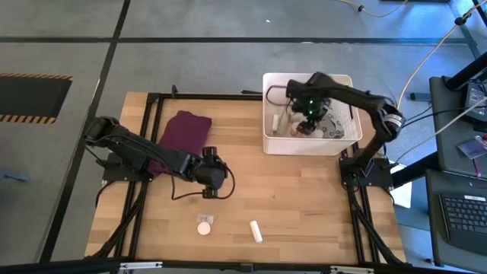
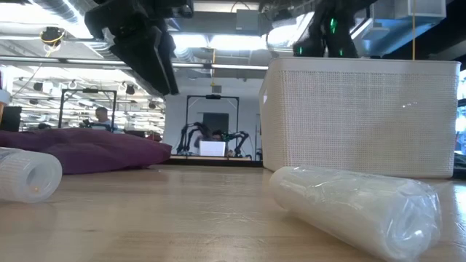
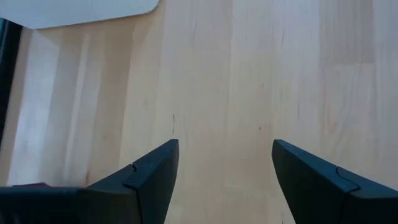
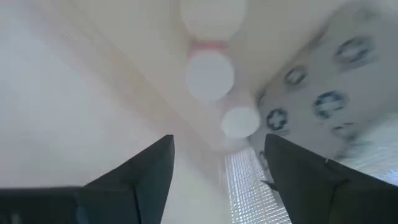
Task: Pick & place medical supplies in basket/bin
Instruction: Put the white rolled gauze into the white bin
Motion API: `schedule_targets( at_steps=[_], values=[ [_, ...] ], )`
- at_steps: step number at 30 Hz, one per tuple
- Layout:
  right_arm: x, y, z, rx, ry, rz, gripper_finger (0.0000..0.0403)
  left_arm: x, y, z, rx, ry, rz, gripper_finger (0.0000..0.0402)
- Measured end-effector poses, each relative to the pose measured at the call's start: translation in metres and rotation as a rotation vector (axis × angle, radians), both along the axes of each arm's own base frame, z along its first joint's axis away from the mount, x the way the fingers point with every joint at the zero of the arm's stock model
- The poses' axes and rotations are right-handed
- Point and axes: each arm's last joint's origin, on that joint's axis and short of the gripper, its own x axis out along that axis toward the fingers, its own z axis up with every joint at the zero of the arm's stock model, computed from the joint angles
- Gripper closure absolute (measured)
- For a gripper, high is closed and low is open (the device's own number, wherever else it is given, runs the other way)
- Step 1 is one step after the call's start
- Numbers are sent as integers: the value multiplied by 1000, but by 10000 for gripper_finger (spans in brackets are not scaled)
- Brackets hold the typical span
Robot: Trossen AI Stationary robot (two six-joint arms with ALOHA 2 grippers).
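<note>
The white bin stands at the table's far right. My right gripper hangs open inside its rim with nothing between the fingers. Below it in the bin lie white bottles and a grey patterned pouch. My left gripper is open above bare wood near the table's middle and holds nothing. On the near part of the table rest a round white container and a white tube, the tube lying on its side.
A purple folded cloth lies at the far left of the table, under the left arm. Bare wood stretches between the bin and the two loose items. The black frame rails run along the table's edges.
</note>
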Motion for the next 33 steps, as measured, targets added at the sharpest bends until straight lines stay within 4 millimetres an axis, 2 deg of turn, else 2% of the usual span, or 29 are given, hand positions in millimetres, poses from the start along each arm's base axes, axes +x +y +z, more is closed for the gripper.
schedule_targets(
  at_steps=[4, 8, 13, 19, 22, 25, 28, 33],
  values=[
    [-7, 3, 50, -174, -138, -87, 151, -3, -1, 6, -27, -20, -8, 151],
    [-20, 22, 101, -333, -346, -108, 151, -5, -6, 9, -77, -32, -44, 151],
    [-27, 64, 148, -451, -694, 22, 151, -6, -14, 10, -118, -31, -87, 151],
    [-25, 121, 178, -315, -1053, 182, 151, -8, -21, 10, -129, -33, -106, 151],
    [-16, 149, 179, -232, -1102, 284, 151, -7, -21, 10, -134, -46, -108, 151],
    [-2, 176, 166, -176, -1073, 392, 151, -4, -22, 12, -133, -71, -127, 151],
    [19, 202, 141, -183, -1012, 464, 151, -3, -23, 13, -132, -84, -143, 151],
    [49, 238, 77, -160, -855, 533, 157, -3, -24, 13, -128, -84, -150, 151]
  ],
)
